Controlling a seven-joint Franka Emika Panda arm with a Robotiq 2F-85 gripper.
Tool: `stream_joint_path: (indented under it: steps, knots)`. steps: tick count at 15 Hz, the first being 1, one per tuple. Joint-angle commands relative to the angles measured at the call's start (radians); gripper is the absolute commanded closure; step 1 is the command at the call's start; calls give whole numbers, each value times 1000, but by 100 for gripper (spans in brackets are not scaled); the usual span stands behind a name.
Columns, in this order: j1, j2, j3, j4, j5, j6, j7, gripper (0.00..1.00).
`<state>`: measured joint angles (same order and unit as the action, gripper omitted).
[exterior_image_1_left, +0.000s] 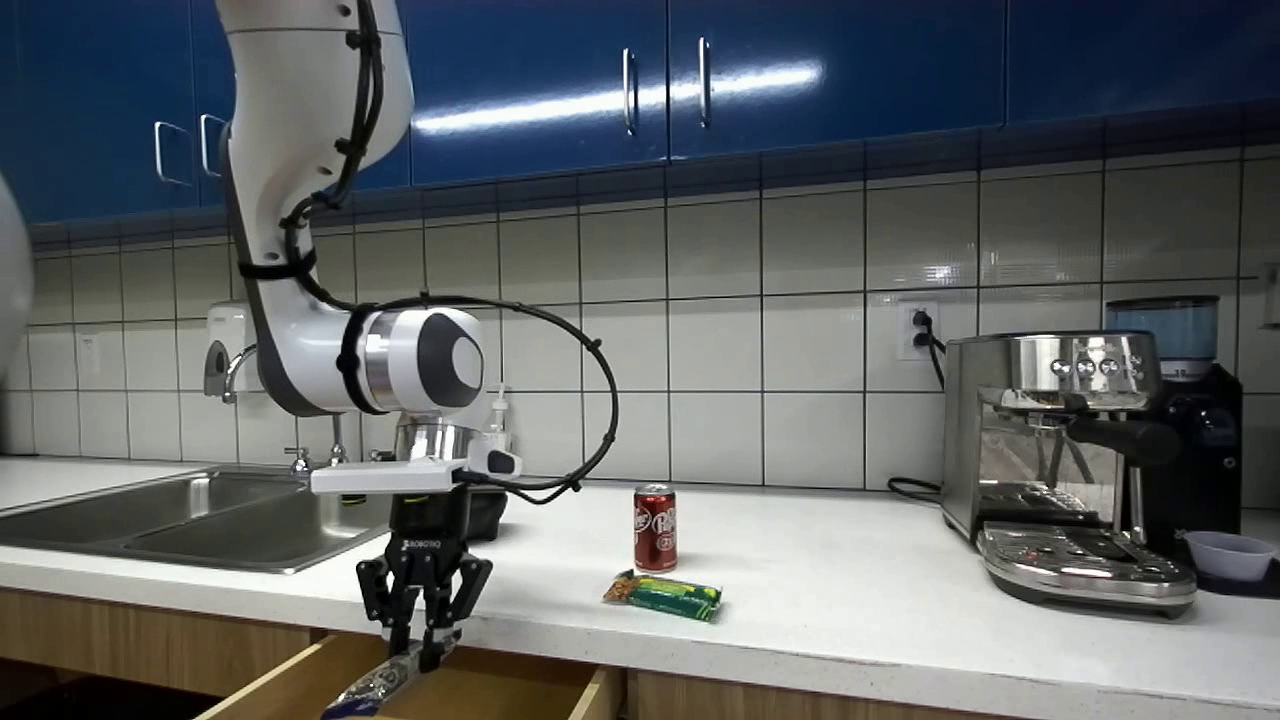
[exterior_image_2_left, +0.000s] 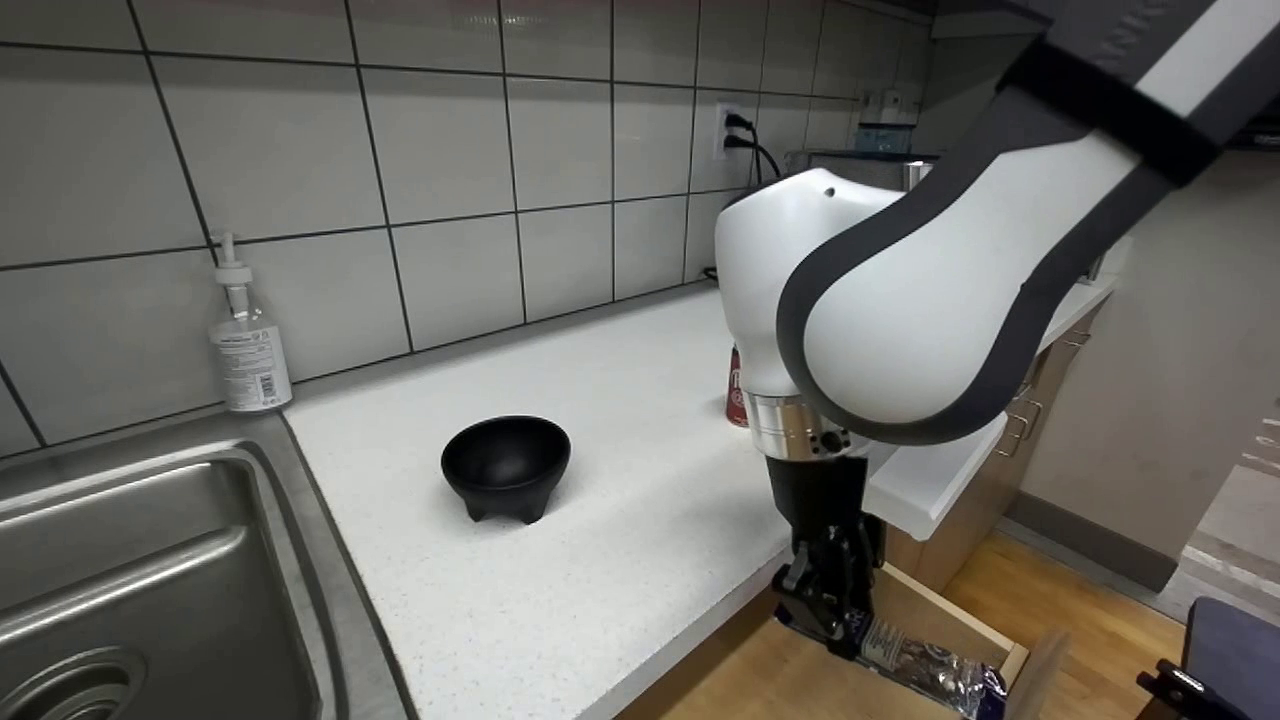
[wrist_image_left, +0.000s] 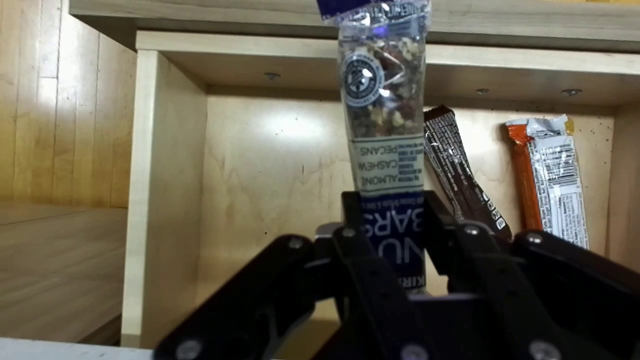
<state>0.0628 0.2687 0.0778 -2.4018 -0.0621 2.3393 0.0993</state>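
Gripping a nut bar (wrist_image_left: 386, 112) near one end, your fingers (wrist_image_left: 351, 212) press it from both sides; in the wrist view it runs from the centre up to the top edge. You have it above an open wooden drawer (wrist_image_left: 270, 175), low in the frame in both exterior views; whether its free end touches the drawer, you cannot tell. Inside the drawer, a brown-wrapped bar (wrist_image_left: 465, 182) and an orange-and-white bar (wrist_image_left: 557, 185) lie right of centre in the wrist view.

Your table (exterior_image_1_left: 820, 560) is white and faintly speckled, set along a wall of pale tiles (exterior_image_1_left: 715, 345) with dark joints. In an exterior view you see a red soda can (exterior_image_1_left: 655, 530) upright near the centre, a green snack packet (exterior_image_1_left: 668, 596) lying just in front, a steel espresso machine (exterior_image_1_left: 1050, 470) at the right beside a dark grinder (exterior_image_1_left: 1205, 440), and a two-basin sink (exterior_image_1_left: 290, 525) at the left. Glossy blue cabinets (exterior_image_1_left: 530, 80) span the top of that frame. In an exterior view a black footed bowl (exterior_image_2_left: 506, 468) stands left of centre, with a clear pump bottle (exterior_image_2_left: 250, 365) at the back by the sink, and wooden floor (exterior_image_2_left: 1095, 610) shows at the lower right.
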Motion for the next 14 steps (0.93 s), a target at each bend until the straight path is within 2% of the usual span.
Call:
stream_joint_path:
  steps: [1, 5, 6, 7, 12, 13, 14]
  knots:
    - [14, 5, -14, 3, 15, 21, 47, 92]
    - [14, 14, -20, 8, 15, 29, 66, 92]
    - [14, 15, -22, 10, 17, 29, 69, 42]
    - [13, 15, -23, 10, 18, 29, 71, 41]
    - [10, 0, -24, 4, 21, 30, 64, 5]
    - [9, -8, -23, 3, 23, 29, 58, 1]
    - [6, -16, -23, 3, 26, 26, 52, 0]
